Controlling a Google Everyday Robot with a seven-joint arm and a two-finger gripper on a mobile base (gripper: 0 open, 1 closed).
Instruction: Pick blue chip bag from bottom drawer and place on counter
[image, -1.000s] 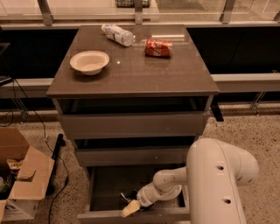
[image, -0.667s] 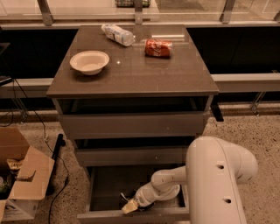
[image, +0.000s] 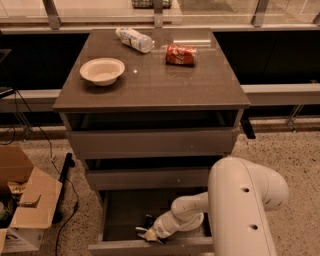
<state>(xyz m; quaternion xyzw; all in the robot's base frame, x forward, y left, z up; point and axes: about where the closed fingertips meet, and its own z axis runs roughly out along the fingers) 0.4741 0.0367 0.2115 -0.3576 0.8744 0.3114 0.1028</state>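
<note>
- The bottom drawer (image: 150, 246) is seen pulled out, with the white arm (image: 245, 210) reaching down into it.
- The claw (image: 148, 234) is held low near the drawer's front; whether it is clenched or released cannot be told.
- The chip bag (image: 148, 220) is made out only as a dark shape inside the drawer, just beside the claw.
- A bowl (image: 102, 71), a bottle (image: 134, 39) on its side and a red can (image: 181, 54) are set on the tabletop (image: 150, 90).
- A cardboard box (image: 25, 205) is seen on the floor.
</note>
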